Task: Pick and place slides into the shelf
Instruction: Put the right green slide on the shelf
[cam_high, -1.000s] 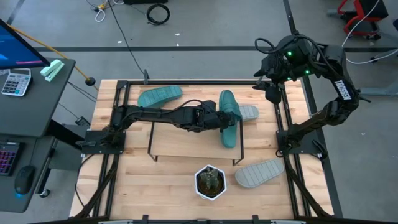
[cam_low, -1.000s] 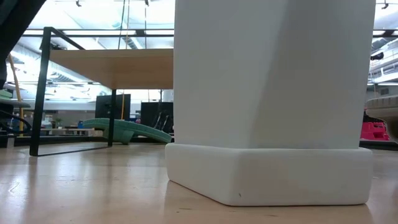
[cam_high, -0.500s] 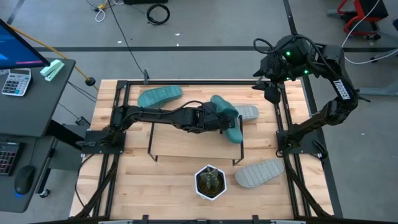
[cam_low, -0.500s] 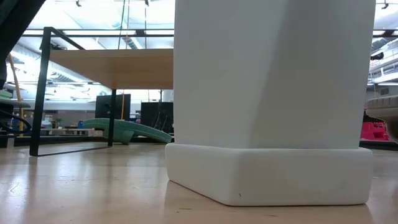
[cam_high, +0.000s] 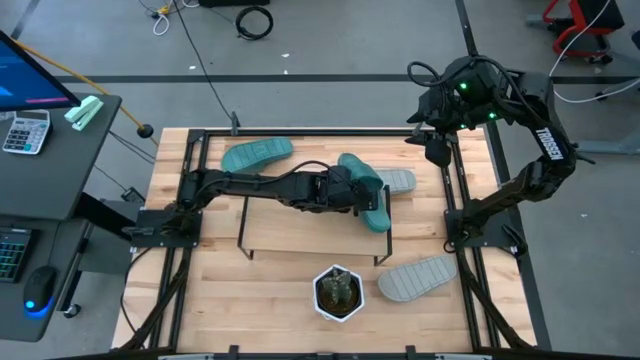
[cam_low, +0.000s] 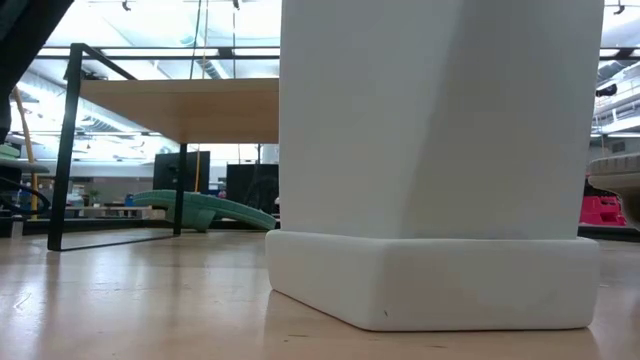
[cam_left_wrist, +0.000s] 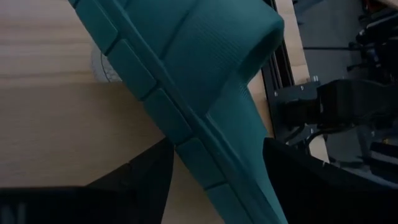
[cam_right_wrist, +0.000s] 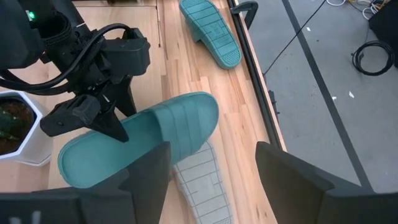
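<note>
A wooden table (cam_high: 200, 290) with a black frame is seen from above, standing on a grey floor with cables; a desk with a calculator (cam_high: 25, 130) and a keyboard stands beside it on the left. The shelf (cam_high: 300, 225) stands mid-table, and a white pot (cam_high: 338, 292) with a small plant sits just in front of it.

The left gripper (cam_high: 362, 192) is reached over the shelf's right end and is part open around a teal slide (cam_high: 365, 190), which is tilted above the board. In the left wrist view the teal slide (cam_left_wrist: 199, 93) is seen between the two dark fingers (cam_left_wrist: 143, 180), ridged sole edge toward the camera. A grey slide (cam_high: 398, 181) lies just beyond it, partly covered. The second teal slide (cam_high: 256, 155) lies at the table's far edge, and the second grey slide (cam_high: 417, 277) at the near right.

The right gripper (cam_high: 438, 150) is held raised over the far right corner, its fingers (cam_right_wrist: 149, 180) spread apart with nothing between them.

The right wrist view shows the tilted slide's footbed (cam_right_wrist: 143, 140) and the grey slide (cam_right_wrist: 202, 180) under it. The low view is largely blocked by the pot (cam_low: 440, 160); the shelf (cam_low: 170, 105) is seen from underneath, with a teal slide (cam_low: 205, 210) behind it and a lit room beyond.
</note>
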